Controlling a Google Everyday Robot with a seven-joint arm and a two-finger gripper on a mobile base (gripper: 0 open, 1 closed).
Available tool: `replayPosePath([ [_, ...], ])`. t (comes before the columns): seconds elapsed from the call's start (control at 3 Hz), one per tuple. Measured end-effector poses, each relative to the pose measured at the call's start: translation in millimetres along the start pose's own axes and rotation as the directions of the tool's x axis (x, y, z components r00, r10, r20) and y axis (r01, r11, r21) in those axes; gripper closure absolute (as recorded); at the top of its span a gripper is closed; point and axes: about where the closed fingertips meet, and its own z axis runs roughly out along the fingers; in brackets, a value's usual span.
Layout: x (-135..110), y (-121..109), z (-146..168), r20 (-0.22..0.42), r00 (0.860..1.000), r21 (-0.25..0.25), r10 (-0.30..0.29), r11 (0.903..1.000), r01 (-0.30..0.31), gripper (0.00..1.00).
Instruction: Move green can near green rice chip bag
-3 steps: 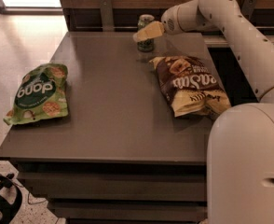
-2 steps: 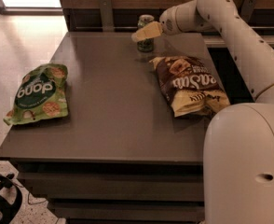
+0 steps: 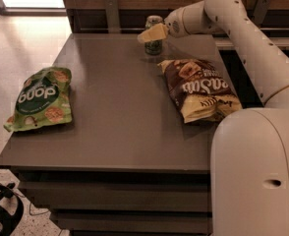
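The green can (image 3: pixel 154 46) stands upright at the far edge of the grey table (image 3: pixel 120 112), just left of the brown chip bag. My gripper (image 3: pixel 150 33) reaches in from the right at the can's upper half, and its pale tip covers part of the can. The green rice chip bag (image 3: pixel 40 99) lies flat at the table's left edge, far from the can, with a dark green oval and white lettering.
A brown-and-yellow chip bag (image 3: pixel 201 88) lies on the right side of the table, near the can. My white arm (image 3: pixel 255 48) spans the right side. A wooden wall with a ledge (image 3: pixel 110 14) runs behind the table. The floor lies to the left.
My gripper has shifted slightly left across the can. The can and both bags have stayed in place.
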Motion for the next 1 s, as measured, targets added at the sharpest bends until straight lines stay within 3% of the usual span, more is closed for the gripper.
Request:
replayPosePath([
  [1.0, 3.2, 5.6, 10.9, -0.006, 1.0, -0.015, 0.002, 0.9999, -0.002, 0.89],
])
